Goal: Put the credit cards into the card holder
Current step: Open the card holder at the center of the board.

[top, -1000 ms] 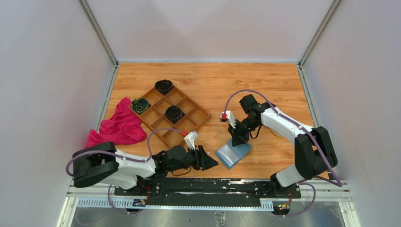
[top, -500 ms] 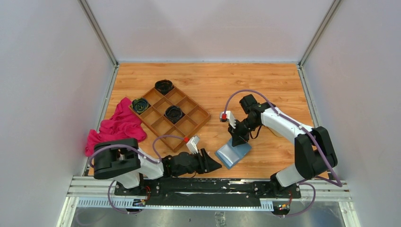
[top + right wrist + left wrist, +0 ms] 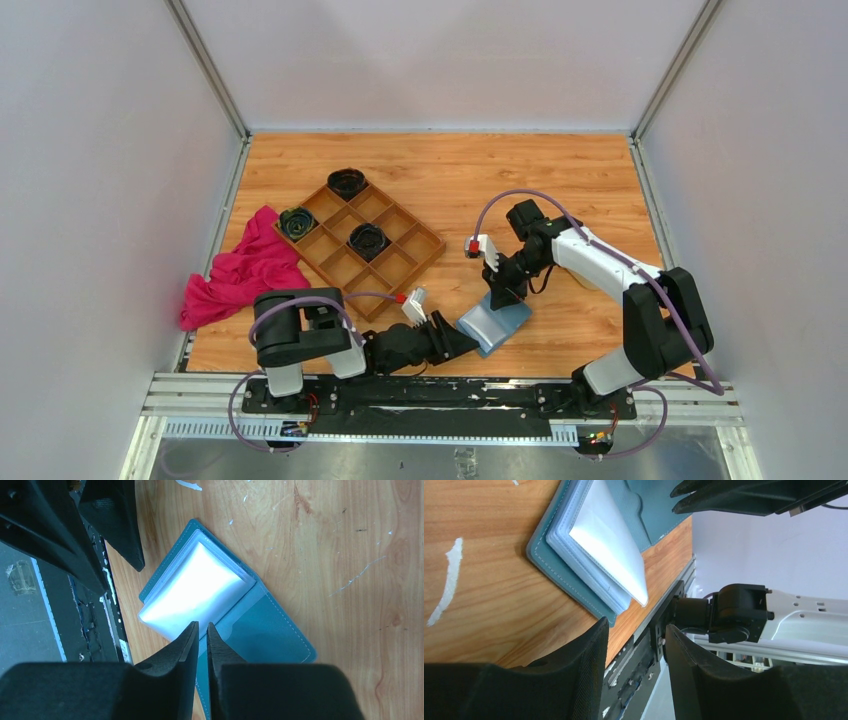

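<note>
The teal card holder [image 3: 495, 325] lies open on the table near the front edge. It also shows in the left wrist view [image 3: 569, 577] and the right wrist view [image 3: 270, 630]. Whitish clear plastic sleeves lie on its one side, and the top one's corner sticks out past the others in the left wrist view [image 3: 611, 545]. My left gripper [image 3: 462, 340] is open and empty, low at the holder's near left corner [image 3: 636, 630]. My right gripper [image 3: 500, 295] is tilted over the holder's far flap, its jaws almost together with nothing seen between them [image 3: 201, 625]. No cards show.
A brown wooden compartment tray [image 3: 395, 262] with three dark rolled items sits at the left middle. A pink cloth [image 3: 245, 272] lies left of it. The black base rail [image 3: 430, 390] runs along the table's front edge, just below the holder.
My left arm has folded in and slid its gripper right along the front edge, up to the holder's corner. The right arm and the holder have not moved.
</note>
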Tool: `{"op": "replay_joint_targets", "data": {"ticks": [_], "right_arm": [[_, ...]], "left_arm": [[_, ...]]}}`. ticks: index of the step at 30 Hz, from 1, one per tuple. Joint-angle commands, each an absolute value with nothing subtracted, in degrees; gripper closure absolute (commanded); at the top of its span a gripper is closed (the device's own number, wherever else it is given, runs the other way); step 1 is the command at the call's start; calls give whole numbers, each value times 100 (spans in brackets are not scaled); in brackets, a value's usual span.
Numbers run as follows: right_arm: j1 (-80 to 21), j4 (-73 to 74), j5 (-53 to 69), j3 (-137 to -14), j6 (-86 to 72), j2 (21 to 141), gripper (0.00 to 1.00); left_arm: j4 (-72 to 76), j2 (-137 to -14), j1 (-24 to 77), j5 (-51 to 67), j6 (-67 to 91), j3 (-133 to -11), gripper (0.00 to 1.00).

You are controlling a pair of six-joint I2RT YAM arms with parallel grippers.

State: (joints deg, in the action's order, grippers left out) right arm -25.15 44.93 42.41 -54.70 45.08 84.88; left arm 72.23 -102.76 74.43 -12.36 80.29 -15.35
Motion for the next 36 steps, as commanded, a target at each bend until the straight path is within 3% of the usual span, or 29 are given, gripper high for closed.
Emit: {"op": "replay_joint_targets", "data": {"ticks": [1,15,36], "right_arm": [[-2608,4693,4254,-5422,4623,8413,85],[-2606,4711,4263,-5423,4649,8398,85],[-2610,4728,4280,-5423,4658,8389,85]], "left_arm": [[7635,-10514,7449,-1516,8102,-1743,52],[7559,-10942,7286,-1345,8263,-2059,55],[7673,-11081,7225,-1269,8422,-2092,51]]}}
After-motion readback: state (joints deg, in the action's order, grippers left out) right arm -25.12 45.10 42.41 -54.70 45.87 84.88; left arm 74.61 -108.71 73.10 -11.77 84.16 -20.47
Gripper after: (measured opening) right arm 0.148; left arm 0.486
